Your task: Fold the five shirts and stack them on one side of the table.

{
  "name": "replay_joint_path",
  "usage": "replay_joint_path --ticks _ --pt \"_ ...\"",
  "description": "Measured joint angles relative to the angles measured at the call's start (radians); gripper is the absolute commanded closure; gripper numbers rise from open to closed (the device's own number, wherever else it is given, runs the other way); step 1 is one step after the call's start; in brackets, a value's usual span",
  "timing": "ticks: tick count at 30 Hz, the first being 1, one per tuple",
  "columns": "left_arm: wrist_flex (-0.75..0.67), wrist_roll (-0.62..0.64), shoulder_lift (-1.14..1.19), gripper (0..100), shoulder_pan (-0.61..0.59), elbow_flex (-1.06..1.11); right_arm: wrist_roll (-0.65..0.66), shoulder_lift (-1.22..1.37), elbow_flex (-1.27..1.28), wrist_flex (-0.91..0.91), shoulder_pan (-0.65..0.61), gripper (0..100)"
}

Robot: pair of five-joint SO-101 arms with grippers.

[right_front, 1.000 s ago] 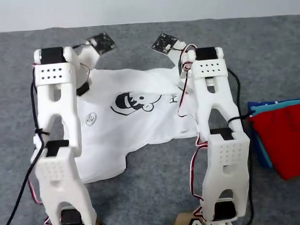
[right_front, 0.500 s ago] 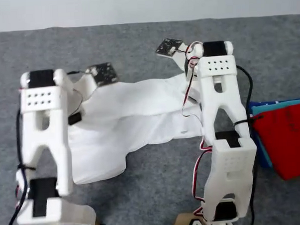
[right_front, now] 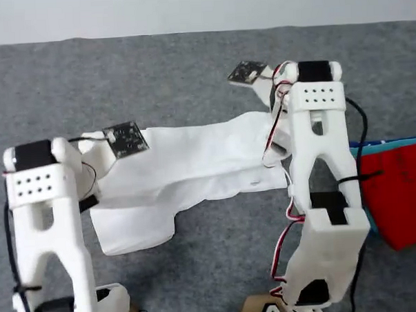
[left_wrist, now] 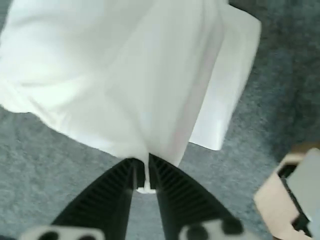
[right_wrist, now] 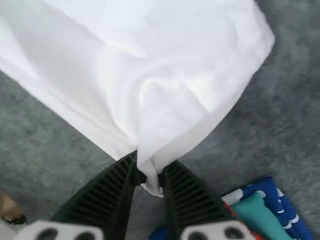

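White shirt [right_front: 187, 164] stretches between left gripper [left_wrist: 141, 169] and right gripper [right_wrist: 148, 176], both jaws clamped on it; folded stack [right_front: 397, 189] lies nearby.

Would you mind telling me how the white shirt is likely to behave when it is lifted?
Probably floppy: the white shirt sags and creases between the left gripper and right gripper. Likely light, since small pinches of fabric hold it.
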Motion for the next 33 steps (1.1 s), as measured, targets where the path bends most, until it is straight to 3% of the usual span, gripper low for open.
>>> replay_joint_path --ticks 8,20,24,33 --pt "0.0 0.0 -0.052 100 0.0 0.149 0.0 -0.054 0.221 -0.017 -0.026 98.7" --pt "0.0 0.0 -0.054 99 0.0 0.319 -0.011 -0.054 0.531 -0.336 -0.029 98.7" --pt "-0.002 0.0 -0.054 92 0.0 0.342 -0.011 -0.054 0.56 -0.388 -0.029 98.6" --pt "-0.009 0.0 -0.054 87 0.0 0.347 -0.012 -0.081 0.56 -0.325 -0.028 76.3"
